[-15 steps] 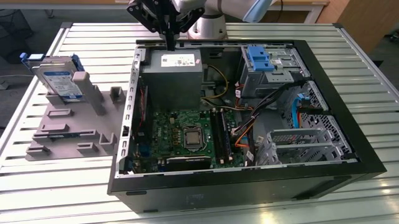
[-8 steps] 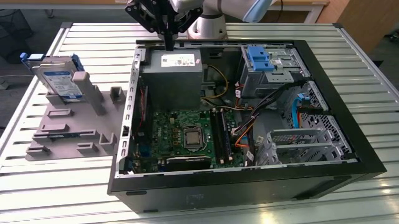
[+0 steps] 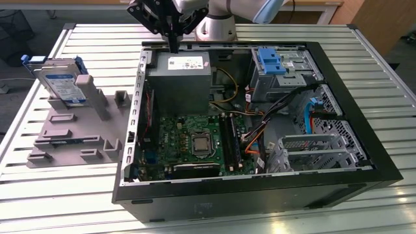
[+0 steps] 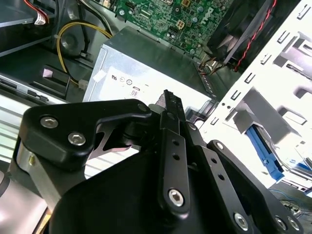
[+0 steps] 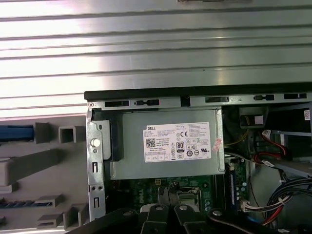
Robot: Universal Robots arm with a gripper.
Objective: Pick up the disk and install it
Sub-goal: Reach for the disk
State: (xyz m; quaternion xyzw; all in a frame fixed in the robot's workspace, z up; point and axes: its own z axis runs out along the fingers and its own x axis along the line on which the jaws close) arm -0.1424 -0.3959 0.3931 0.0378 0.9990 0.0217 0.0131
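Claw [image 3: 174,49] points down (closed, empty).

1. This looks like a robotics lab or workshop: a slatted aluminium workbench [image 3: 78,195] carries everything.
2. An open desktop computer case [image 3: 260,195] lies on it, motherboard [image 3: 169,131] and cables exposed.
3. A grey parts fixture [image 3: 71,129] sits beside the case, and the robot arm's base [image 3: 215,27] stands at the bench's far edge.

Metal disk [image 3: 58,82] in plastic rails [image 3: 26,59], matt plastic fixture [image 3: 71,139], glossy ribbed metal table [image 3: 65,190].
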